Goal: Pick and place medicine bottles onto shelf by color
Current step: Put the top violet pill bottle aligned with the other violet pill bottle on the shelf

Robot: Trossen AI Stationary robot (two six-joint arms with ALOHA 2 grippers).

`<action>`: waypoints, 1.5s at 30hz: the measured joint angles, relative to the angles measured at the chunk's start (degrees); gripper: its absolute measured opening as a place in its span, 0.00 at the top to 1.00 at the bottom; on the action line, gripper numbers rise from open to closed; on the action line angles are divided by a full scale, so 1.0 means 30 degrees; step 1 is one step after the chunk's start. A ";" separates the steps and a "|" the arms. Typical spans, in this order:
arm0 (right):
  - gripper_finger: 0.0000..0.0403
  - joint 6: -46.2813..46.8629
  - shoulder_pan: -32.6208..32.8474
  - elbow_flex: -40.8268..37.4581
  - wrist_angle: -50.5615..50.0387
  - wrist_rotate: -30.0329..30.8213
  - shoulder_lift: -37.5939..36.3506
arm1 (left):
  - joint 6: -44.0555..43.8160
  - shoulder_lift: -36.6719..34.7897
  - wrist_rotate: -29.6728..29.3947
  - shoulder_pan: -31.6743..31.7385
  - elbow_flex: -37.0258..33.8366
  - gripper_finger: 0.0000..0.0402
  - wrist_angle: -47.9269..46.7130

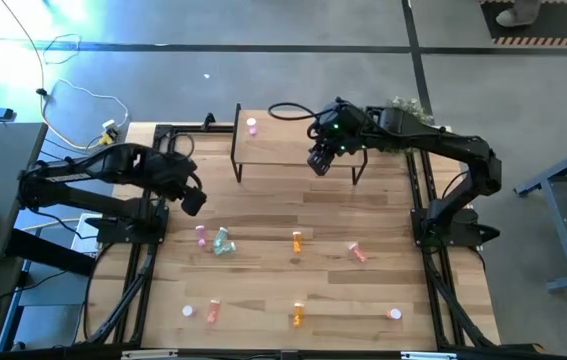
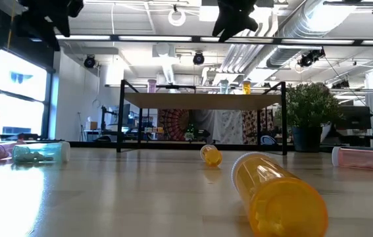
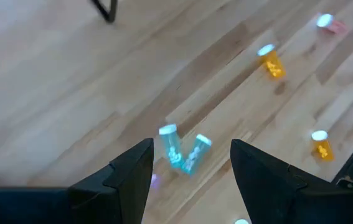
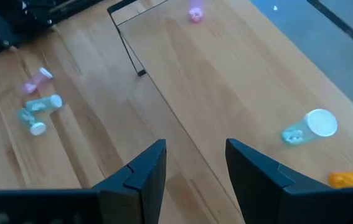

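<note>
Left gripper (image 3: 192,165) jaws apart, empty, over 2 green bottles (image 3: 182,149), seemingly well above them.

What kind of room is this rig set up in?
Likely a lab or workshop in an industrial-style space: bare ducts and ceiling lights overhead, a concrete floor, a potted plant and desks with monitors behind the table.
</note>
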 joint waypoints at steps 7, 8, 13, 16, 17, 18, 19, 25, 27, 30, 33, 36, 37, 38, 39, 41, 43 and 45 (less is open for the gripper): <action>0.61 -0.2026 -0.0449 0.0000 -0.0394 0.0043 -0.0060 | -0.6174 0.0000 -0.1068 -0.2479 -0.1724 0.50 -0.0207; 0.61 -0.2332 -0.0540 0.0000 -0.0577 0.0046 -0.0110 | -0.7048 -0.0006 -0.1113 -0.2786 -0.2192 0.50 -0.0183; 0.61 -0.4035 -0.1006 0.0000 -0.1449 0.0049 -0.0225 | -1.1142 0.0015 -0.1931 -0.4050 -0.4196 0.50 0.0518; 0.61 -0.4597 -0.1267 0.0000 -0.1399 0.0049 -0.0260 | -1.2713 0.0007 -0.2687 -0.4610 -0.5006 0.50 0.1351; 0.61 -0.4822 -0.1344 0.0000 -0.1374 0.0045 -0.0260 | -1.3088 0.0025 -0.2913 -0.4769 -0.5268 0.50 0.1704; 0.61 -0.4944 -0.1429 0.0000 -0.1321 0.0043 -0.0260 | -1.3457 0.0041 -0.3073 -0.4890 -0.5524 0.50 0.1928; 0.61 -0.4974 -0.1508 0.0000 -0.1256 0.0049 -0.0260 | -1.3860 0.0089 -0.3159 -0.5002 -0.5740 0.50 0.2008; 0.61 -0.5272 -0.1792 0.0000 -0.1149 0.0040 -0.0260 | -1.6291 0.1307 -0.3263 -0.6024 -0.6764 0.50 0.2344; 0.61 -0.5398 -0.1792 0.0000 -0.1149 0.0041 -0.0260 | -1.7113 0.1846 -0.3269 -0.6344 -0.7002 0.50 0.2470; 0.61 -0.5873 -0.1785 0.0000 -0.1115 0.0034 -0.0260 | -1.8026 0.2787 -0.3276 -0.6716 -0.7067 0.50 0.2831; 0.61 -0.6013 -0.1785 0.0000 -0.1099 0.0038 -0.0260 | -1.8971 0.3706 -0.3270 -0.6923 -0.7074 0.50 0.2951; 0.61 -0.6019 -0.1785 0.0000 -0.1095 0.0107 -0.0260 | -1.9781 0.4467 -0.3276 -0.7032 -0.7079 0.50 0.2960; 0.61 -0.6013 -0.1785 0.0000 -0.1095 0.0107 -0.0260 | -2.0045 0.4718 -0.3276 -0.7055 -0.7082 0.50 0.2978; 0.61 -0.6014 -0.1785 0.0000 -0.1103 0.0113 -0.0260 | -2.0301 0.4912 -0.3269 -0.7067 -0.7082 0.50 0.3020; 0.61 -0.6014 -0.1785 0.0000 -0.1095 0.0114 -0.0260 | -2.0562 0.5108 -0.3275 -0.7071 -0.7082 0.50 0.3090; 0.61 -0.6014 -0.1785 0.0000 -0.1103 0.0114 -0.0260 | -2.1007 0.5473 -0.3269 -0.7071 -0.7082 0.50 0.3286; 0.61 -0.6019 -0.1785 0.0000 -0.1103 0.0119 -0.0260 | -2.1313 0.5749 -0.3276 -0.7071 -0.7082 0.50 0.3370; 0.61 -0.6019 -0.1785 0.0000 -0.1110 0.0122 -0.0260 | -2.1677 0.6073 -0.3262 -0.7071 -0.7089 0.50 0.3436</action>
